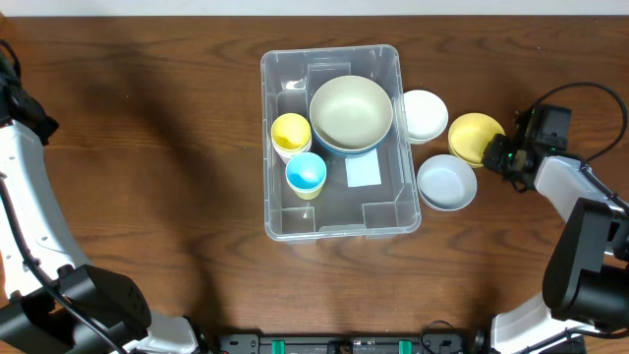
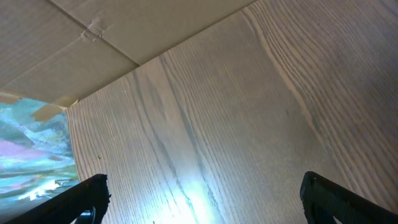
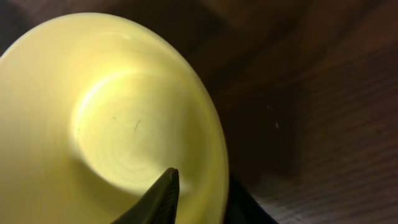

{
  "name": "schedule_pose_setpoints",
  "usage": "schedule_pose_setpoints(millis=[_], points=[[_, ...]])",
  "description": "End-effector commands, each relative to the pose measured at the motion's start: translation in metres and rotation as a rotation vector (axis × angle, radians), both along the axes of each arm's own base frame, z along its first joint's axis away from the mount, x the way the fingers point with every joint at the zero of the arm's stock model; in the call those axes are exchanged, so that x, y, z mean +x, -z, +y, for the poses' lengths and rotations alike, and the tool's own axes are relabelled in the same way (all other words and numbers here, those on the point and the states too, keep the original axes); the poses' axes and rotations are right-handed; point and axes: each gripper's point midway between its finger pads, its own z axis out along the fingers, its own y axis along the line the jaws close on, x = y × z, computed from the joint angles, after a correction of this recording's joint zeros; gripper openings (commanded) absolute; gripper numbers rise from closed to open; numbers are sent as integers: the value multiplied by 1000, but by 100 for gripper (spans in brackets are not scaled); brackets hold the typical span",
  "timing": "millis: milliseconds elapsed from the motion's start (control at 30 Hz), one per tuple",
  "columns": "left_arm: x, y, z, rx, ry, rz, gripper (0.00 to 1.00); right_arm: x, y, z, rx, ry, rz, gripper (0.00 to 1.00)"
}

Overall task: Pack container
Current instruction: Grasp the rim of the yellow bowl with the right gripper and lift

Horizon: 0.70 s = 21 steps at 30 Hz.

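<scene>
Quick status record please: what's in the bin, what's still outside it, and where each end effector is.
container: large clear rectangular plastic bin, centre of brown wooden table
inside: wide cream bowl, yellow cup, blue cup
outside, right of bin: small white bowl, yellow bowl, pale blue-white bowl
right end effector: fingers straddle the yellow bowl's rim; cannot tell if clamped
left end effector: open, over bare table, holding nothing
</scene>
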Motion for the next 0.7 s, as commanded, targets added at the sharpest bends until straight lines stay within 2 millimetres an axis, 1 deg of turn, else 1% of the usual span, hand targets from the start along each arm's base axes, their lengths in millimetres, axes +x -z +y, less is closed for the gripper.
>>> schedule_pose_setpoints(millis=[0,33,67,100,167,267,333,400,533,667], points=[[-2,0,4,13,-8,17,98,-6,4,-11,13,47,16,20],[-2,0,4,13,-8,17,98,-8,4,-15,17,64,20,18],[-2,0,4,13,-8,17,98,-10,5,-20,21,80,24,13],[-2,0,4,13,-8,17,98,-11,5,-23,22,89,26,10],[-2,0,4,13,-8,17,98,-14,6,-29,24,107,32,7],[-2,0,4,13,-8,17,98,-19,7,-36,28,128,43,5],[-2,0,4,13,-8,17,98,-22,7,-41,31,144,49,1],[-2,0,4,13,-8,17,98,-24,5,-44,37,152,48,1],[-2,0,4,13,-8,17,98,-26,-9,-45,44,156,27,1],[-2,0,4,13,-8,17,98,-27,-38,-45,25,154,-28,1]])
